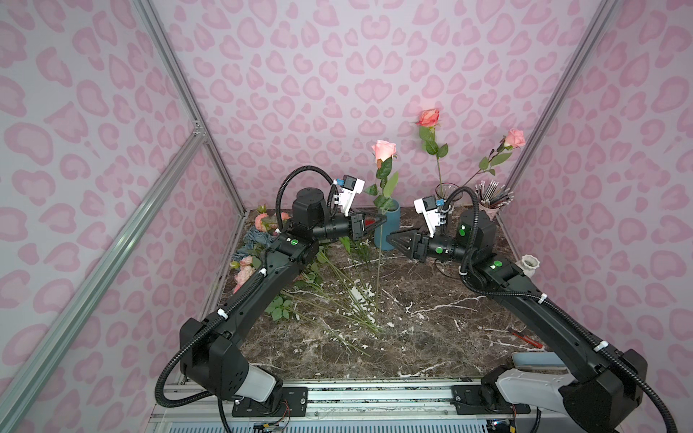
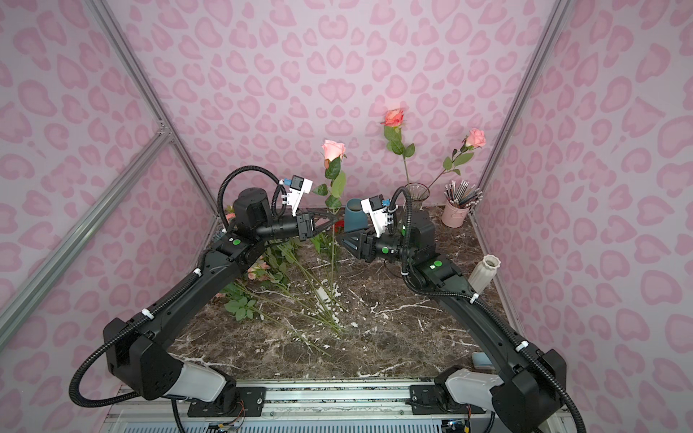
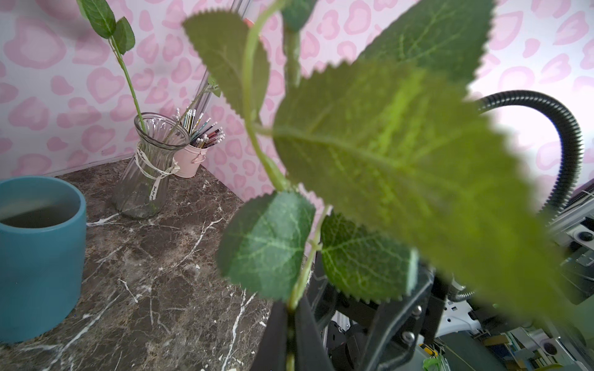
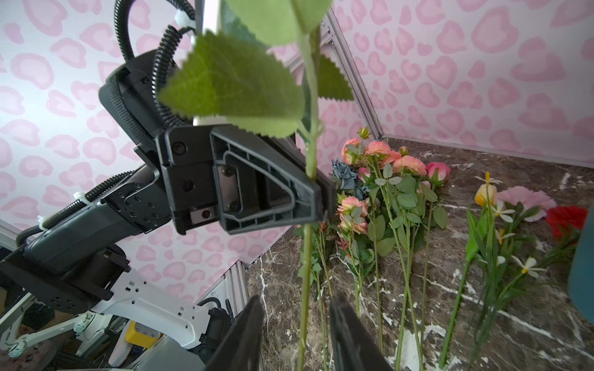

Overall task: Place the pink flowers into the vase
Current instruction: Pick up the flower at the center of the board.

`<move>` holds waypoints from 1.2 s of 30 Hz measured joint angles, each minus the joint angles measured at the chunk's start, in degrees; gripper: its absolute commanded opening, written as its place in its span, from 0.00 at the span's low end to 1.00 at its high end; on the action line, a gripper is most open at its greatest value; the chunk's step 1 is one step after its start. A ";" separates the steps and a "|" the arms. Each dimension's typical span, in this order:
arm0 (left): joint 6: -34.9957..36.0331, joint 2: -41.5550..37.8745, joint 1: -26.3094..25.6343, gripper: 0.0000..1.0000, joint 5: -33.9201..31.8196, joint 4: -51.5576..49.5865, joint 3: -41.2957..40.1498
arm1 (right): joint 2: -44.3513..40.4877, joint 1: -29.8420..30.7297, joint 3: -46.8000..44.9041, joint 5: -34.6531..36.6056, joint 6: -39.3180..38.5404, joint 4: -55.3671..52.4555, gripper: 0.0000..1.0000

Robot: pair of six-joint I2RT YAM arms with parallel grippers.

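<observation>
My left gripper [image 1: 382,219] [image 3: 291,308] is shut on the green stem of a pink rose [image 1: 384,150] [image 2: 333,149] and holds it upright above the table, left of the vase. Large leaves fill the left wrist view. My right gripper [image 1: 390,240] [image 4: 297,302] is open lower down, just right of the same stem [image 4: 305,257], its fingertips still short of it. The clear glass vase [image 1: 444,193] [image 3: 151,167] stands at the back right with two pink roses [image 1: 428,117] [image 1: 514,138] in it. More pink flowers [image 4: 379,157] [image 1: 245,270] lie at the table's left.
A teal pot [image 1: 390,223] [image 3: 38,257] stands just behind the held rose. A pink bucket of pencils [image 1: 491,204] sits by the vase and a white ribbed vase [image 1: 528,264] at the right edge. A red carnation [image 4: 567,218], blue hydrangea [image 4: 345,173] and long stems lie on the marble.
</observation>
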 measured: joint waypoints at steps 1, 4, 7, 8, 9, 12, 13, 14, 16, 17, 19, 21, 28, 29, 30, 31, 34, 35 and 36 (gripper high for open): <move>0.00 -0.02 0.00 0.03 0.09 0.28 -0.07 | 0.13 0.04 0.00 -0.15 0.24 0.76 0.37; -0.07 -0.07 -0.09 0.03 0.37 0.90 -0.33 | 0.42 0.11 0.00 -0.33 1.01 2.10 0.34; -0.42 -0.31 -0.24 0.03 0.70 0.94 -0.85 | 0.90 0.11 0.00 -0.33 1.11 2.97 0.32; -0.42 -0.37 -0.24 0.03 0.72 0.94 -0.98 | 1.14 0.11 0.00 -0.31 1.14 3.26 0.32; -0.42 -0.44 -0.24 0.03 0.74 0.96 -1.03 | 1.29 0.11 0.00 -0.33 1.36 3.43 0.31; -0.42 -0.63 -0.24 0.03 0.96 1.49 -1.36 | 1.79 0.11 0.00 -0.33 1.73 4.31 0.30; -0.44 -0.70 -0.24 0.03 1.05 1.79 -1.44 | 1.99 0.11 0.00 -0.33 1.73 4.63 0.30; -0.44 -0.72 -0.24 0.03 1.18 1.97 -1.46 | 2.10 0.11 0.00 -0.35 1.73 4.81 0.30; -0.44 -0.76 -0.24 0.03 1.22 2.19 -1.49 | 2.34 0.11 0.00 -0.35 1.73 5.09 0.30; -0.44 -0.81 -0.24 0.03 1.31 2.21 -1.51 | 2.51 0.11 0.00 -0.35 1.73 5.40 0.29; -0.44 -0.81 -0.24 0.03 1.33 2.23 -1.51 | 2.86 0.11 0.00 -0.35 1.77 5.79 0.29; -0.44 -0.81 -0.24 0.03 1.36 2.23 -1.55 | 3.10 0.13 0.00 -0.37 2.38 6.03 0.29; -0.44 -0.81 -0.33 0.03 1.42 2.25 -1.75 | 3.91 0.15 -0.11 -1.01 3.32 8.07 0.27; -0.44 -0.81 -0.35 0.03 1.44 2.25 -1.79 | 4.13 0.15 -0.11 -1.11 3.45 8.50 0.27; -0.44 -0.81 -0.35 0.03 1.51 2.25 -1.81 | 4.31 0.15 -0.11 -1.29 3.56 8.83 0.27; -0.44 -0.81 -0.35 0.03 1.57 2.25 -1.86 | 4.48 0.15 -0.11 -1.33 3.69 8.98 0.26; -0.44 -0.81 -0.42 0.03 1.62 2.27 -1.92 | 5.22 0.15 -0.09 -1.73 4.00 9.77 0.24; -0.44 -0.81 -0.46 0.03 1.55 2.29 -1.99 | 5.49 0.17 -0.07 -1.92 4.31 9.86 0.23; -0.44 -0.81 -0.46 0.03 1.55 2.29 -2.12 | 5.75 0.22 -0.04 -2.14 4.31 9.97 0.21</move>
